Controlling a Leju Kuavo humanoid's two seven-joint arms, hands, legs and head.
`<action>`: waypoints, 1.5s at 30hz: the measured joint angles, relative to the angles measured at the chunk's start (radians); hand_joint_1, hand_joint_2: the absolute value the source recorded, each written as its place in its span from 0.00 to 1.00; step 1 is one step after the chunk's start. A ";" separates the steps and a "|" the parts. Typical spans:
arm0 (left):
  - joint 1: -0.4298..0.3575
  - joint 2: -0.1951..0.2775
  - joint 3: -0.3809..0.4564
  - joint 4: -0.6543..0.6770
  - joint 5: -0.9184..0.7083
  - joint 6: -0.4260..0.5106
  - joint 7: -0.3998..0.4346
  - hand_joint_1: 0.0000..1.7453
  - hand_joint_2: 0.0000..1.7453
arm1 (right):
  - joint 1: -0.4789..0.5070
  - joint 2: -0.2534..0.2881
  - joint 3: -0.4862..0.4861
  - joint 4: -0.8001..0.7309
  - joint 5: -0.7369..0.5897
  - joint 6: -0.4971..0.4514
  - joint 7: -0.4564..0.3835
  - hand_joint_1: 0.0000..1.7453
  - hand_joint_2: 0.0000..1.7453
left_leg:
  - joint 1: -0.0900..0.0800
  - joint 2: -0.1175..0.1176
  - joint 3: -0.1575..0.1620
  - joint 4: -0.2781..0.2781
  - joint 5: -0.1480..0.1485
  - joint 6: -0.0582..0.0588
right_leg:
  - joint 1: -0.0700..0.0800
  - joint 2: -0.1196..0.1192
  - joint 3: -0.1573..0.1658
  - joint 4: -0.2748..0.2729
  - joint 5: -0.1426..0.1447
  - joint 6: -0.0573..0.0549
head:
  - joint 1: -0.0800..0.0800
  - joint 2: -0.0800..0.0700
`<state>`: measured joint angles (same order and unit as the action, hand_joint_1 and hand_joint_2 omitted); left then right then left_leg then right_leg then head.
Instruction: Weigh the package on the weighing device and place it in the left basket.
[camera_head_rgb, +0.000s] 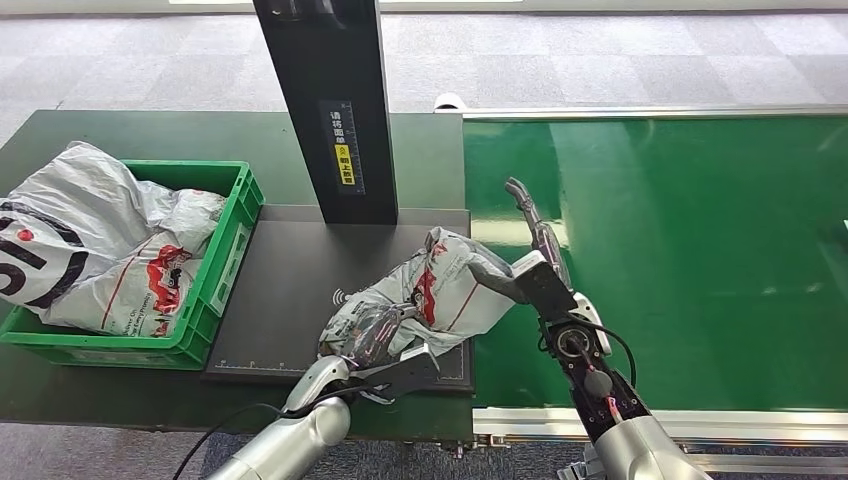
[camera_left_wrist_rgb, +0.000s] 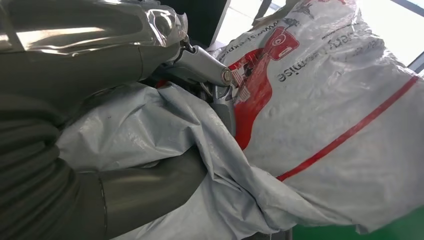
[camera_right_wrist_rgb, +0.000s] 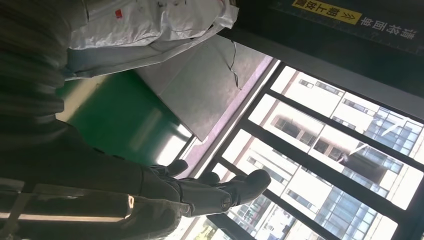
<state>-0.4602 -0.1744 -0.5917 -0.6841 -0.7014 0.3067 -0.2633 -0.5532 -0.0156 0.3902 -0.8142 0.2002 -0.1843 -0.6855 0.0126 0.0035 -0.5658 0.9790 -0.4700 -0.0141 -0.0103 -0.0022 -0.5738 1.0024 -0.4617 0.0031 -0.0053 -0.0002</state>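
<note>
The left hand (camera_head_rgb: 378, 335) is gripping the package (camera_head_rgb: 440, 285) held up above the scale platform (camera_head_rgb: 290, 290); right hand (camera_head_rgb: 535, 245) is hovering open beside it. Next, I'd judge, lifting toward the green basket (camera_head_rgb: 225, 250) left of the platform.

Head view high, looking down; wrist views close, sharing package (camera_head_rgb: 440, 285).

Left robot hand (camera_head_rgb: 378, 335) grips with fingers curled; right robot hand (camera_head_rgb: 528, 250) is raised, fingers spread, holding nothing.
</note>
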 joint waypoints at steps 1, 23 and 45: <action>-0.001 0.000 0.000 0.001 0.000 0.000 -0.002 1.00 1.00 | 0.000 0.000 0.000 0.002 0.000 0.001 -0.001 0.00 1.00 | 0.000 0.000 0.000 0.000 0.000 0.000 | 0.000 0.000 0.000 0.000 0.000 0.000 | 0.000 0.000; 0.081 0.012 0.174 -0.182 0.257 0.256 -0.321 1.00 1.00 | -0.001 -0.004 0.000 0.012 -0.019 -0.009 -0.008 0.00 1.00 | 0.000 0.001 -0.003 0.000 0.000 0.000 | 0.000 0.000 -0.003 0.000 0.000 0.000 | 0.000 0.000; 0.145 -0.001 0.940 -0.711 -0.562 0.393 -0.433 1.00 1.00 | 0.230 -0.010 0.004 -0.156 -0.005 -0.080 -0.011 0.00 1.00 | 0.001 0.001 -0.004 -0.001 0.000 0.000 | 0.001 0.000 -0.005 0.000 -0.001 0.000 | 0.000 0.000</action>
<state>-0.3149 -0.1754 0.3479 -1.3947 -1.2630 0.6996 -0.6962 -0.3236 -0.0261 0.3943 -0.9705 0.1950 -0.2647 -0.6961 0.0138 0.0050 -0.5698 0.9784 -0.4702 -0.0144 -0.0090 -0.0017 -0.5789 1.0025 -0.4624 0.0029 -0.0054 -0.0002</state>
